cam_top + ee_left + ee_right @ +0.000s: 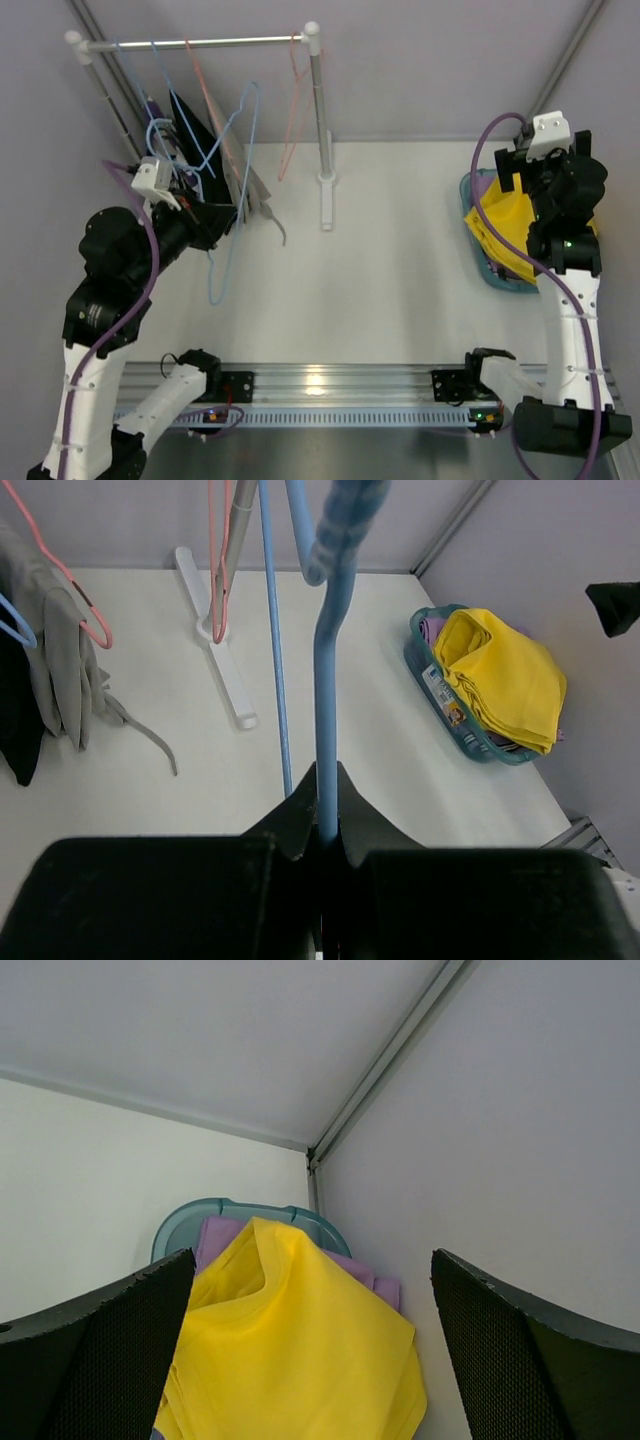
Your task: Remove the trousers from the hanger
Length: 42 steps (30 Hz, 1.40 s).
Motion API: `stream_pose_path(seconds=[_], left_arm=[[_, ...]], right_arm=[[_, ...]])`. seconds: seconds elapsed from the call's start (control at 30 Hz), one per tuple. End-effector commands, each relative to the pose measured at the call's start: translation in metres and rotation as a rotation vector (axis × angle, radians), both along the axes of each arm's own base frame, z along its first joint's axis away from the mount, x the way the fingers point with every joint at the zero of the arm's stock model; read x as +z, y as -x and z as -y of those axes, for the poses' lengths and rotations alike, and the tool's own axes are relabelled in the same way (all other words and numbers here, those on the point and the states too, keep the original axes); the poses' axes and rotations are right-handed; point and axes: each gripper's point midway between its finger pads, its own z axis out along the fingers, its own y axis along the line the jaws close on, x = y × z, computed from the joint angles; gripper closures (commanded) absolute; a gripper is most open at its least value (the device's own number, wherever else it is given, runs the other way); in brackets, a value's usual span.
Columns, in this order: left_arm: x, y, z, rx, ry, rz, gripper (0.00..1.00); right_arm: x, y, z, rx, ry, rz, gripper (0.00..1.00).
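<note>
My left gripper (228, 215) (327, 785) is shut on the bar of an empty blue hanger (247, 120) (326, 700) below the rail. Grey-beige trousers (248, 185) (65, 665) and black trousers (195, 125) (15, 715) hang on hangers at the left, with a dark patterned pair (160, 118) behind them. Yellow trousers (510, 225) (505, 680) (290, 1350) lie on lilac trousers (222, 1235) in a teal basket (470, 190) (420, 660) (195, 1212). My right gripper (515, 185) (312, 1290) is open and empty above the basket.
The clothes rack has a metal rail (200, 43), a post (320, 120) and a white foot (225, 665) mid-table. An empty pink hanger (293, 100) (218, 570) hangs near the post. Grey walls close in the back and right side.
</note>
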Motion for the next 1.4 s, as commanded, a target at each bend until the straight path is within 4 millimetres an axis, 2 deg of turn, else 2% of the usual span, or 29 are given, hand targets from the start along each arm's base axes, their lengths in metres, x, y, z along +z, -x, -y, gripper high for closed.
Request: stream_pose_path(seconds=[0.0,0.07,0.1,0.27,0.3,0.33,0.37,0.4,0.43,0.47,0.5,0.53,0.57,0.6,0.67,0.7,0.8,0.9,0.97,1.17,1.37], left_arm=[[-0.004,-0.025,0.000,0.052,0.008,-0.090,1.00],[-0.003,-0.034,0.004,0.043,0.001,-0.105,1.00],[0.000,-0.047,0.008,0.041,-0.007,-0.127,1.00],[0.005,-0.093,-0.001,0.152,-0.072,-0.180,1.00],[-0.004,-0.110,0.002,0.165,-0.094,-0.217,1.00],[0.006,-0.115,0.002,0.167,-0.094,-0.199,1.00],[0.008,-0.123,0.005,0.157,-0.102,-0.200,1.00],[-0.003,-0.140,0.009,0.161,-0.130,-0.229,1.00],[-0.005,-0.148,0.010,0.163,-0.145,-0.234,1.00],[0.002,-0.154,0.012,0.157,-0.154,-0.214,1.00],[-0.012,-0.170,0.016,0.144,-0.190,-0.243,1.00],[-0.015,-0.175,0.018,0.138,-0.204,-0.251,1.00],[-0.008,-0.180,0.019,0.133,-0.208,-0.231,1.00],[-0.017,-0.191,0.022,0.127,-0.232,-0.244,1.00],[-0.011,-0.200,0.022,0.131,-0.246,-0.219,1.00],[-0.020,-0.211,0.020,0.146,-0.281,-0.228,1.00],[-0.029,-0.231,0.015,0.176,-0.341,-0.232,1.00],[-0.035,-0.246,0.016,0.165,-0.393,-0.216,1.00],[-0.030,-0.250,0.023,0.122,-0.403,-0.172,1.00],[-0.023,-0.274,0.024,0.118,-0.461,-0.074,1.00],[-0.014,-0.289,0.034,0.108,-0.416,-0.029,1.00]], right_arm=[[0.012,0.002,-0.012,0.036,-0.034,0.023,0.01],[0.013,0.003,-0.013,0.039,-0.043,0.026,0.00],[0.013,0.005,-0.013,0.039,-0.043,0.027,0.00],[0.016,0.011,-0.014,0.041,-0.041,0.035,0.00],[0.017,0.013,-0.014,0.041,-0.038,0.040,0.00],[0.018,0.014,-0.014,0.040,-0.037,0.043,0.01],[0.020,0.016,-0.014,0.041,-0.033,0.046,0.01],[0.021,0.017,-0.014,0.040,-0.033,0.049,0.01],[0.021,0.018,-0.014,0.040,-0.033,0.049,0.00],[0.022,0.018,-0.015,0.041,-0.034,0.052,0.01],[0.023,0.020,-0.015,0.040,-0.035,0.056,0.01],[0.023,0.020,-0.015,0.041,-0.035,0.054,0.00],[0.023,0.021,-0.015,0.040,-0.035,0.053,0.01],[0.023,0.022,-0.015,0.041,-0.034,0.054,0.00],[0.023,0.024,-0.015,0.041,-0.032,0.055,0.01],[0.023,0.025,-0.015,0.041,-0.032,0.055,0.01],[0.022,0.027,-0.015,0.040,-0.036,0.057,0.00],[0.018,0.026,-0.016,0.041,-0.043,0.050,0.01],[0.015,0.025,-0.015,0.039,-0.046,0.045,0.01],[0.008,0.023,-0.021,0.069,-0.059,0.036,0.01],[0.000,0.024,-0.022,0.072,-0.070,0.025,0.01]])
